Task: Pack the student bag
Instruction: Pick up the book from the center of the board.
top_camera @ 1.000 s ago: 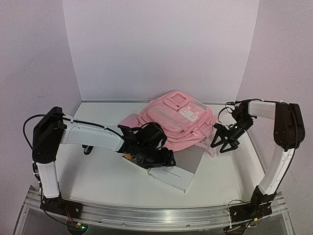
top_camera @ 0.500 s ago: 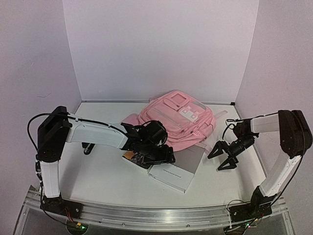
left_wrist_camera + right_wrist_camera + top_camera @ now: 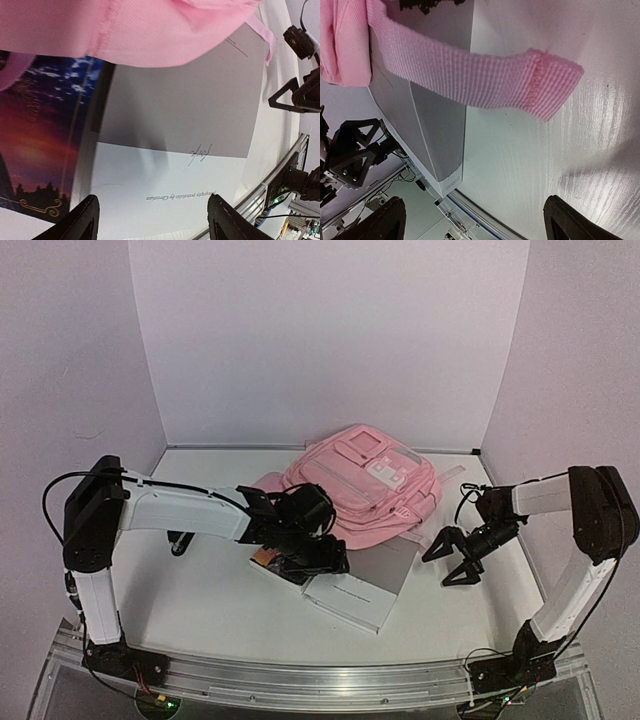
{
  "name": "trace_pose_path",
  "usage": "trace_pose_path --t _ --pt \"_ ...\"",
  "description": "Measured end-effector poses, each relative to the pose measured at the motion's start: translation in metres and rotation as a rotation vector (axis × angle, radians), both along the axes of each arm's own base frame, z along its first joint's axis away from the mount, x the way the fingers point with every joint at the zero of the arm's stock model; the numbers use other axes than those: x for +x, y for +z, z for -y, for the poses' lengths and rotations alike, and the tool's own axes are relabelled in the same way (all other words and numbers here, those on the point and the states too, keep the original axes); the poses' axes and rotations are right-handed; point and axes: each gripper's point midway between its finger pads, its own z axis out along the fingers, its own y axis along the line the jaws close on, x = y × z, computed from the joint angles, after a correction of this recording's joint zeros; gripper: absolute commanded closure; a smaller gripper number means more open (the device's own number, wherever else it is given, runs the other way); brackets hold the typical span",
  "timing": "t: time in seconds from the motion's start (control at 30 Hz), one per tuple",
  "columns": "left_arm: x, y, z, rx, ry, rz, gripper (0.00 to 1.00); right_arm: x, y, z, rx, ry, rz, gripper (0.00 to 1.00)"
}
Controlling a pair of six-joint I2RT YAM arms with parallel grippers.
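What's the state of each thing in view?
student bag: lying flat, edge draped over both books, opening not visible.
grey book: closed, flat, partly under bag.
dark picture book: closed, flat, partly under bag.
left gripper: open, empty, above grey book.
right gripper: open, empty, near strap.

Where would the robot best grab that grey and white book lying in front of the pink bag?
Probably by its near white end, approached from the robot's side. The grey and white book lies flat, its far end under the student bag and a pink strap across its right edge, so the near end is freest for the jaws.
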Motion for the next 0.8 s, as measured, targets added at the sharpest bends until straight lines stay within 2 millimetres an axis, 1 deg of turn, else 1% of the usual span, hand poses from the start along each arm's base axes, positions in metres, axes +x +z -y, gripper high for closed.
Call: trace_pose_path --t 0.07,0.17,0.23,0.3,0.47,0.57,0.67,0.8 --pt "0.007 0.005 -0.01 0.001 0.024 0.009 0.26 -0.001 0.0 -0.002 0.0 0.004 0.0 0.04" --pt "0.014 0.004 -0.017 0.009 0.043 0.007 0.26 -0.002 0.0 -0.004 0.001 0.011 0.003 0.04" --pt "0.016 -0.001 -0.019 0.023 0.042 0.002 0.26 -0.001 0.0 -0.005 0.002 0.013 0.005 0.04" --pt "0.016 -0.008 -0.017 0.04 0.023 -0.008 0.27 -0.001 0.0 -0.006 0.005 0.015 0.007 0.05" --pt "0.01 -0.029 0.006 0.05 -0.047 -0.044 0.32 0.001 0.001 -0.007 0.016 0.018 0.021 0.08" --pt "0.002 -0.038 0.021 0.044 -0.095 -0.066 0.36 0.001 -0.003 -0.007 0.016 0.025 0.022 0.09" --pt "-0.008 -0.039 0.034 0.022 -0.136 -0.083 0.37 0.001 -0.007 -0.007 0.016 0.031 0.014 0.1" --pt "-0.017 -0.034 0.046 -0.024 -0.167 -0.094 0.35 -0.001 -0.013 -0.008 0.019 0.038 0.002 0.09"
